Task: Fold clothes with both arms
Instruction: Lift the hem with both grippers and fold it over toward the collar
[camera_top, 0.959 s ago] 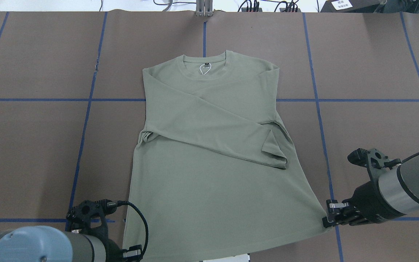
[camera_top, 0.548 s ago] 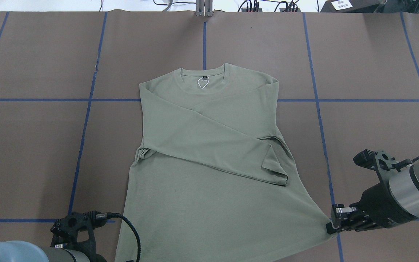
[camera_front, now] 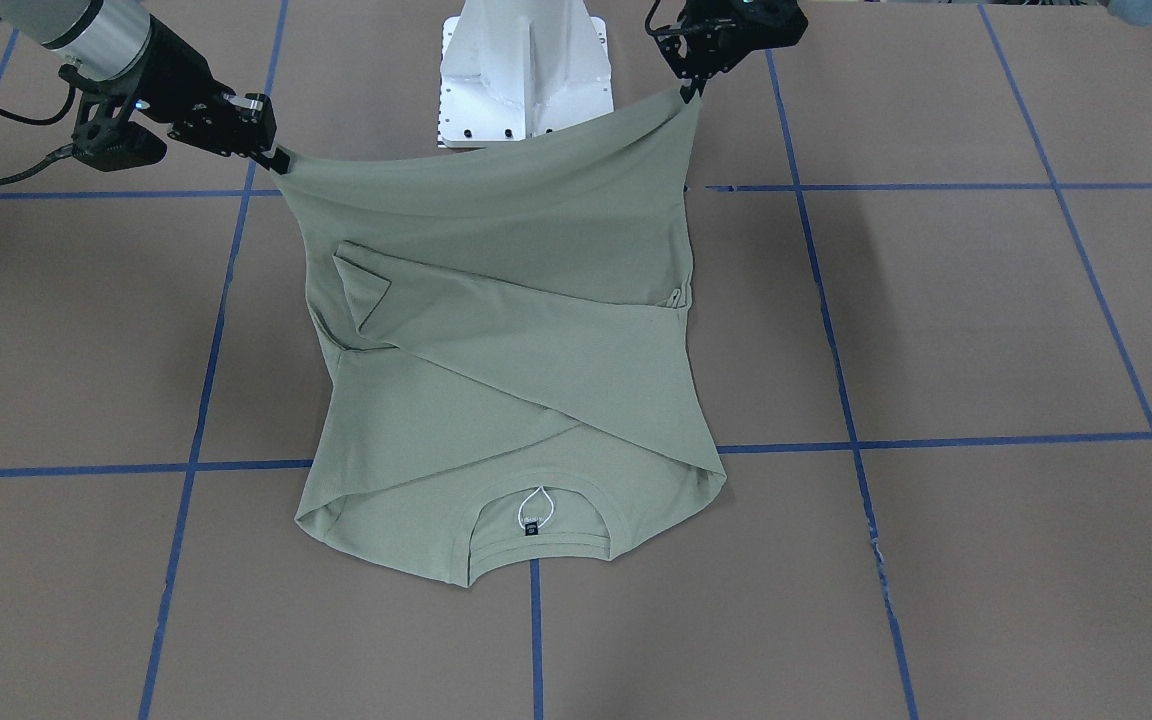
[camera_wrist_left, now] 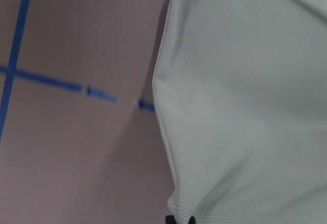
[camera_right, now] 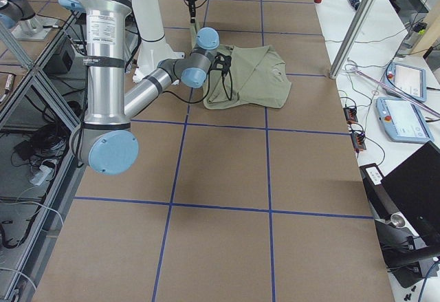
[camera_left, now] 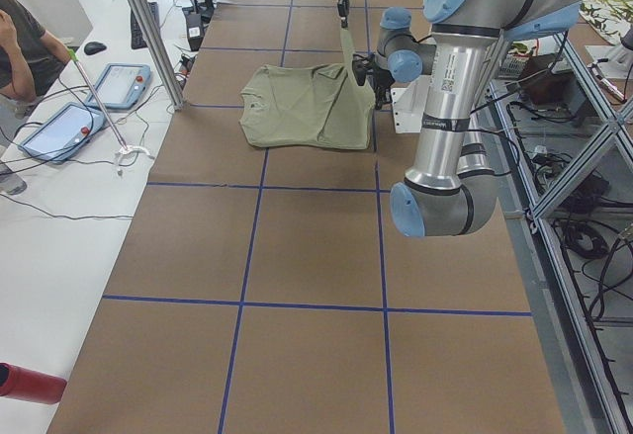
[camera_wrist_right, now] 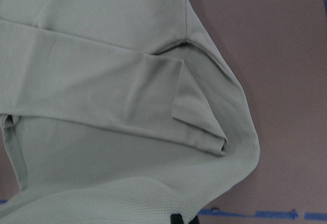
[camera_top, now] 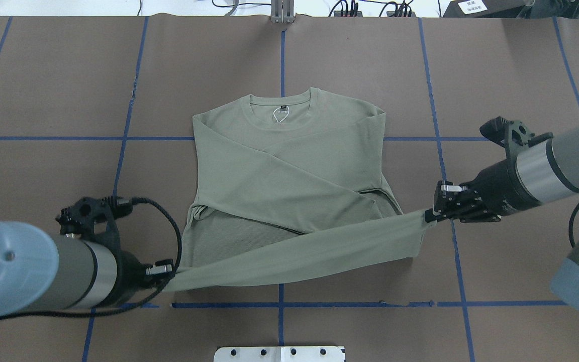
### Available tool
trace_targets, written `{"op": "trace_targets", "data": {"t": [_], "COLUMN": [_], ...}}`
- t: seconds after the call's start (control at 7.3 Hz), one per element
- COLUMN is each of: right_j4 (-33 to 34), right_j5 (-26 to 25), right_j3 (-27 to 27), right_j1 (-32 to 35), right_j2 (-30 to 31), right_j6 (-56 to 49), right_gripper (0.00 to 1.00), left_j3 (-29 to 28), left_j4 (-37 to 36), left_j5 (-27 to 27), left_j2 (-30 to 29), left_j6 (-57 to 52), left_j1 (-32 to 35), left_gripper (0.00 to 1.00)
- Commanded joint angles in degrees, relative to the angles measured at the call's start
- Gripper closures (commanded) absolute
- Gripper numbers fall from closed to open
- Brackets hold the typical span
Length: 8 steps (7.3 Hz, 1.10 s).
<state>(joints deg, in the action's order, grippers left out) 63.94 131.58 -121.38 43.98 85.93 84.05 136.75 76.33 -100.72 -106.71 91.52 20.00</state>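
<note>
Shirt (camera_top: pixel 279 166): flat on the table (camera_top: pixel 43 75), neck farthest from the robot.
Hem (camera_top: pixel 294 254): raised over the shirt's lower part.
Left gripper (camera_top: pixel 167 277): clamped on the shirt's left hem corner.
Right gripper (camera_top: pixel 429 217): clamped on its right hem corner.
Pedestal base (camera_top: pixel 279 354): behind the hem, robot-side.

No legible text; dark neck label (camera_front: pixel 532 530) too small to read.

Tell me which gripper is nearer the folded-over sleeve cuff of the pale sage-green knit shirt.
Right. The right gripper pinches the raised hem corner on the cuff's side of the shirt; the left gripper pinches the opposite hem corner, across the shirt's width.
</note>
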Motion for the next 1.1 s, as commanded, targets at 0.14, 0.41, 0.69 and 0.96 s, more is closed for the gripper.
{"op": "trace_targets", "data": {"t": [0.14, 0.41, 0.69, 0.96], "right_j4": [0.31, 0.40, 0.05, -0.04], "right_j5": [-0.79, -3.68, -4.92, -5.45], "right_j3": [14.19, 19.58, 27.20, 34.60], "right_j1": [8.47, 11.12, 12.09, 12.36], "right_j2": [-14.16, -19.73, -24.64, -28.43], "right_j6": [-0.29, -0.29, -0.38, -1.69], "right_gripper": [1.00, 1.00, 1.00, 1.00], "left_j3": [-13.22, -16.33, -27.09, -37.83], "left_j4": [1.18, 2.50, 10.45, 23.02], "left_j5": [-1.76, -1.85, -1.59, -1.41], "left_j2": [-9.19, -10.53, -13.86, -14.05], "left_j6": [-4.24, -8.62, -8.82, -8.73], "left_j1": [14.33, 19.96, 21.48, 22.36], "left_gripper": [1.00, 1.00, 1.00, 1.00]}}
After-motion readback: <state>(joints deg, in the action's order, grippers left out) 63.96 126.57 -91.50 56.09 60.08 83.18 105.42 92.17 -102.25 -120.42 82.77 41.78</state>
